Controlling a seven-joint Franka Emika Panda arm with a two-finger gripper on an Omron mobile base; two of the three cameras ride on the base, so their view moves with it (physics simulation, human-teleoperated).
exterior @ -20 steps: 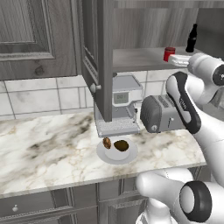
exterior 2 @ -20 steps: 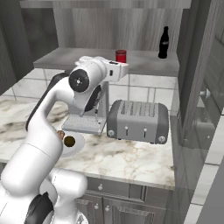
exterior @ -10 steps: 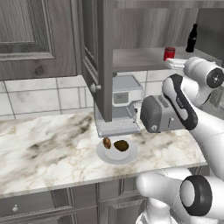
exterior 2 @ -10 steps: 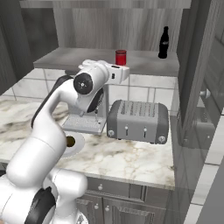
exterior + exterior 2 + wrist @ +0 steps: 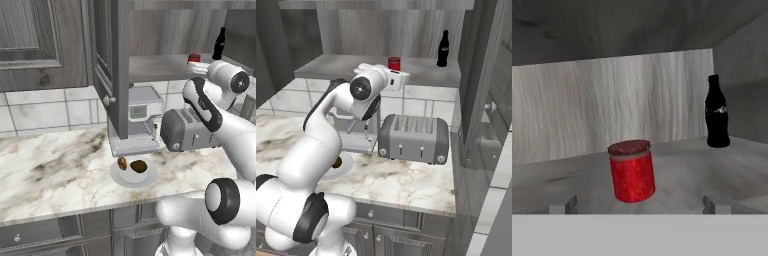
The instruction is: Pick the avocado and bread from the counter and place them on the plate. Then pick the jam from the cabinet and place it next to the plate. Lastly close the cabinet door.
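Hand has eased closer along the cabinet shelf [image 5: 421,70] toward the jam [image 5: 631,171]; fingers [image 5: 562,204] spread wide, empty; overshooting could topple it, or nudge it toward the black bottle [image 5: 717,112].

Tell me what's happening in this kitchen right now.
A white robot arm is reaching into the open cabinet with its pincer open, lined up on the red jam on the shelf, not yet gripping it. A black bottle stands farther back. The avocado and bread already sit on the plate on the counter.
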